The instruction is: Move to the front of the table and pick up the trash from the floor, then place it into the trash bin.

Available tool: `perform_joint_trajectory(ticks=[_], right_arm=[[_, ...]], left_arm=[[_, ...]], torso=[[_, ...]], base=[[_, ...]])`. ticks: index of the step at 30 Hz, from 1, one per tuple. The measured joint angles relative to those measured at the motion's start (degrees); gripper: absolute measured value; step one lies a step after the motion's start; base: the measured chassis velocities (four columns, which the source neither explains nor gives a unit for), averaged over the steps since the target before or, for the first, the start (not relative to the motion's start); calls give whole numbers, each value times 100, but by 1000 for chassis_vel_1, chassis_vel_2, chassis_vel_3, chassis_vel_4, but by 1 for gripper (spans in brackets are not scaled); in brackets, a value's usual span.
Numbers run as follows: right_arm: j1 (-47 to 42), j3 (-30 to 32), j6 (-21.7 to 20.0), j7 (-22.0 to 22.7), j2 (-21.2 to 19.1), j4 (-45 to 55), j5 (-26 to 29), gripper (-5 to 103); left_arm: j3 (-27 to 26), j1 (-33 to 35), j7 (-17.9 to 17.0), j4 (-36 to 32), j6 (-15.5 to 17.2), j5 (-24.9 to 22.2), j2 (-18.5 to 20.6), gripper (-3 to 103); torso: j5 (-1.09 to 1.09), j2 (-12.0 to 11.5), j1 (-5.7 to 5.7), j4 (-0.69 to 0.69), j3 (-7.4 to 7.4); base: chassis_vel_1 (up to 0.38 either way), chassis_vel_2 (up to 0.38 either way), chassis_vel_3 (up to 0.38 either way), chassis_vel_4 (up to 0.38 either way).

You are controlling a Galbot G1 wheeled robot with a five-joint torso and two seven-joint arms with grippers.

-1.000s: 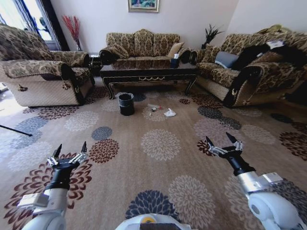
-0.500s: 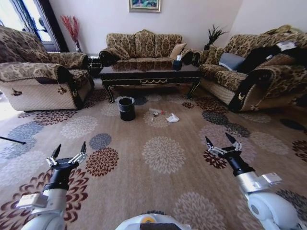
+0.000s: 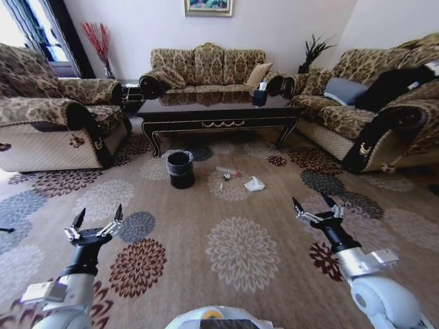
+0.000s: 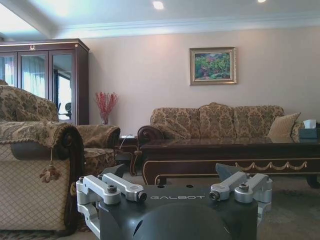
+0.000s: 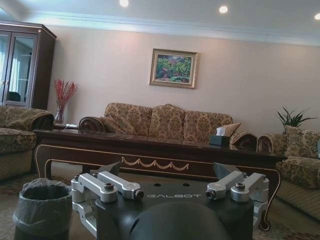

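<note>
In the head view, the table is seen toward 12 o'clock, in front of a patterned sofa. On the floor before it, the trash bin stands upright at about 11 o'clock, just clear of the table's front edge. The trash is scattered beside the bin on its 3 o'clock side: a clear bottle, a white paper wad and a tiny dark cap, all lying on the carpet, apart from the bin. The left gripper is held above the carpet at 8 o'clock, its fingers spread apart with nothing between them. The right gripper is held at 4 o'clock, likewise spread and holding nothing. Both are well apart from the trash.

In the left wrist view, the left gripper's dark body is seen in the foreground with its linkages splayed wide; beyond it lie the table, the sofa and an armchair.

In the right wrist view, the right gripper's body is also seen with linkages splayed; the trash bin, lined with a crinkled bag, stands beside it, and the table stretches behind with a tissue box on top.
</note>
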Motion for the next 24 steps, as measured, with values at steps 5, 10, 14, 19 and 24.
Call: perform_joint_trajectory(ticks=[5, 10, 14, 19, 24], right_arm=[[-15, 10, 4, 0, 36, 13, 0, 100], [-46, 39, 13, 0, 63, 31, 1, 100], [-63, 56, 14, 1, 81, 35, -5, 100], [-86, 54, 14, 4, 123, 46, -53, 100], [-111, 9, 14, 26, 182, 48, -108, 100]], left_arm=[[26, -27, 1, -21, 7, -11, -3, 100], [45, -58, 11, -9, 7, -13, -11, 100], [45, -101, 18, 56, -10, -34, -7, 100], [61, -159, 25, 134, -21, -44, -5, 100], [93, -214, 29, 199, -26, -34, -4, 100]], torso=[[-10, 3, 0, -2, 1], [-9, 6, 0, -3, 2], [-7, 7, 1, -2, 4], [-8, 9, 0, -2, 5], [-6, 10, 1, -3, 5]], base=[[-356, 329, 333, -349], [-370, 340, 355, -355], [-347, 345, 365, -343], [-342, 344, 356, -342], [-332, 349, 352, -359]])
